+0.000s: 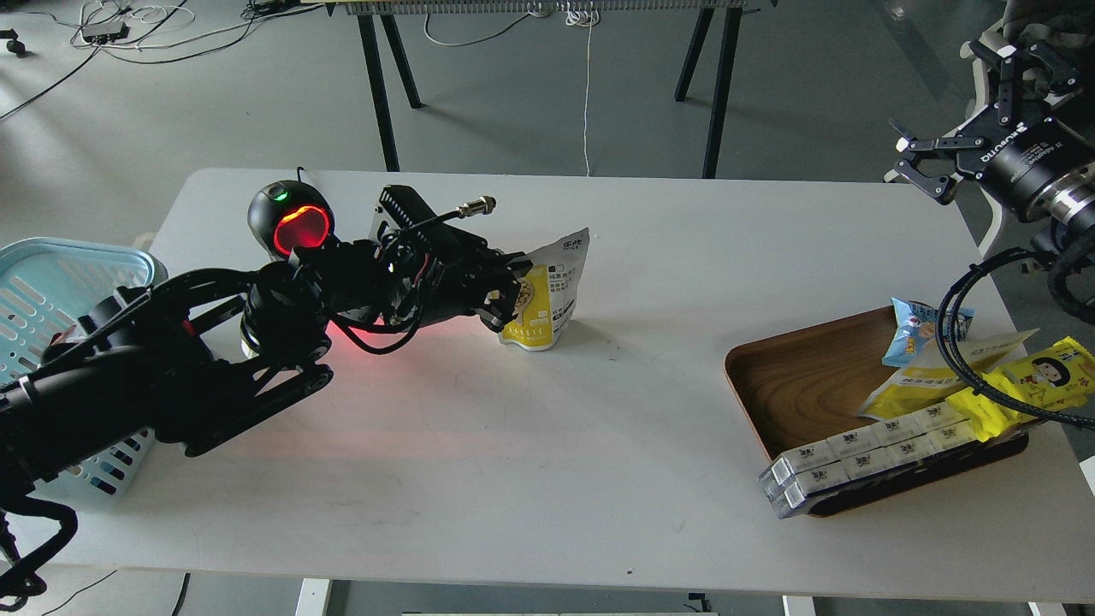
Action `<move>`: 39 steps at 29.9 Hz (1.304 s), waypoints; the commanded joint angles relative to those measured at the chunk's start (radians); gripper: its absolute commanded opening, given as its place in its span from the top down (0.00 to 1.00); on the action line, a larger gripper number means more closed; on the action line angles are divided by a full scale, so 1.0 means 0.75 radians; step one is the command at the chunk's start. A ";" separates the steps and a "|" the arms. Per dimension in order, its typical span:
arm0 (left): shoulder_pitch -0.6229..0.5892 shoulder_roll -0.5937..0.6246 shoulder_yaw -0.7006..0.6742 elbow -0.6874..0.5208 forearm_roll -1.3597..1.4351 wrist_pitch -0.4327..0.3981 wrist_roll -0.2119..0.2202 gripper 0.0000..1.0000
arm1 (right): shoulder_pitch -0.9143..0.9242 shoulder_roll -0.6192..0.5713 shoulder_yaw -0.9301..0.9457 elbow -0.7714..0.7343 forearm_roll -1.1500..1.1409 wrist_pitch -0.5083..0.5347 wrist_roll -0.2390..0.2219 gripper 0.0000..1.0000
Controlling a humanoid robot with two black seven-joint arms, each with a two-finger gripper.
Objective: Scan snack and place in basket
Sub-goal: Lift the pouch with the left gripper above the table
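The snack (552, 291), a yellow-and-white pouch with a white top, stands upright on the white table (556, 462) left of centre, its bowl picture facing me. My left gripper (505, 293) reaches in from the left and is closed on the pouch's left edge, one finger above and one below. The light blue basket (47, 278) sits at the table's far left edge, partly hidden behind my left arm. My right gripper (914, 162) is open and empty, raised beyond the table's far right corner.
A black dome scanner (295, 224) with a glowing red window stands behind my left arm and casts red light on the table. A brown wooden tray (800, 385) at the right holds a blue packet (920, 329), yellow wrappers (1039, 376) and white boxes (855, 458).
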 commanded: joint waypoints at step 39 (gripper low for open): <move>0.010 0.281 -0.165 -0.345 0.000 0.163 -0.018 0.99 | 0.014 0.000 0.008 0.001 0.000 0.000 0.000 0.02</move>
